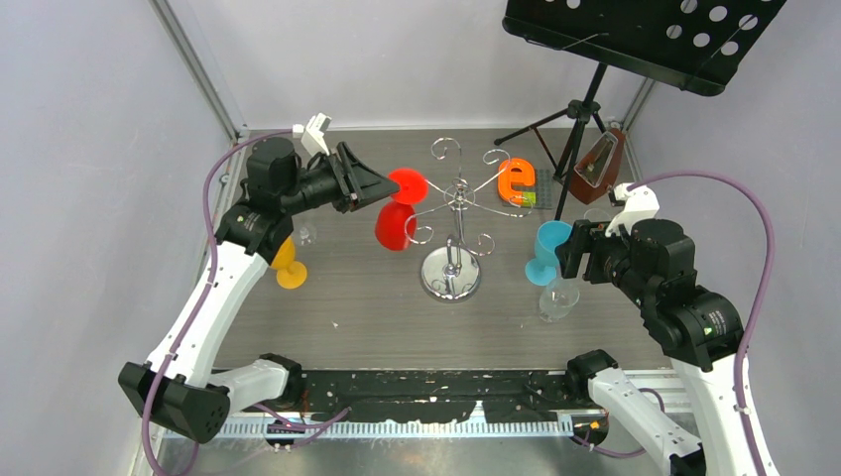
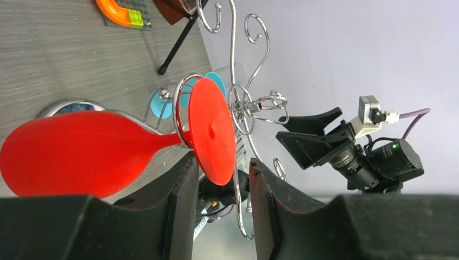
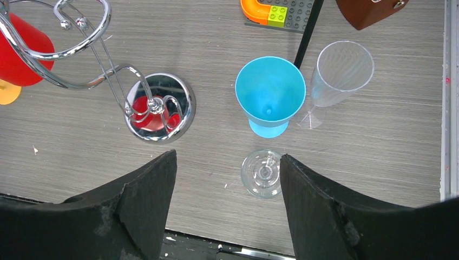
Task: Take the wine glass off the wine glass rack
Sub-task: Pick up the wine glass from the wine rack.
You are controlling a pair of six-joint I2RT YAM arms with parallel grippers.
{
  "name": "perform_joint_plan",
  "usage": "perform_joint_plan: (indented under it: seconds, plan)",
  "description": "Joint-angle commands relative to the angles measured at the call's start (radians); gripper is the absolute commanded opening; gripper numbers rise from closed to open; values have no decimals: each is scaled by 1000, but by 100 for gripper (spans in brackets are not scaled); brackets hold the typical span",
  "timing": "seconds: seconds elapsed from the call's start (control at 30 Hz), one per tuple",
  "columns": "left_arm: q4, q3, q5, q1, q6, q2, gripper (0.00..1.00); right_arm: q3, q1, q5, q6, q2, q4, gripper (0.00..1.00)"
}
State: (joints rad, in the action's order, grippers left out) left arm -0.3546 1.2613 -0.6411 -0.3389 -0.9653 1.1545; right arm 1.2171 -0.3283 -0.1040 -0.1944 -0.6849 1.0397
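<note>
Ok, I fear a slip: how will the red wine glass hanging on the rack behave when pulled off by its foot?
The red wine glass looks like opaque plastic, so probably light, not brittle. Its bowl sits far from the foot that the left gripper flanks, so it may swing. The thin foot could snag the rack.

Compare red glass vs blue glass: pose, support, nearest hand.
Pose: the red glass hangs bowl-down, tilted; the blue glass stands upright, mouth up.
Support: the red glass is hooked by its stem in the wine glass rack; the blue glass sits on the table.
Hands: the left hand brackets the red glass's foot; the open right hand is near the blue glass, not touching.
Shared: both opaque, stemmed.
</note>
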Motion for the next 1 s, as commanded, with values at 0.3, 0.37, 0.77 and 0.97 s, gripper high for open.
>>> perform_joint_plan:
  seconds: [0.3, 0.37, 0.77, 0.97]
  plan:
    - [52, 54, -11, -6, -8, 28, 31, -8, -4, 6, -13, 21, -57, 75]
    - [53, 57, -9, -8, -10, 34, 30, -9, -5, 4, -13, 24, -56, 75]
    - [60, 79, -6, -17, -19, 51, 27, -14, -6, 11, -13, 36, -57, 75]
    - [60, 83, -10, -30, -14, 66, 26, -19, -5, 11, -12, 40, -58, 75]
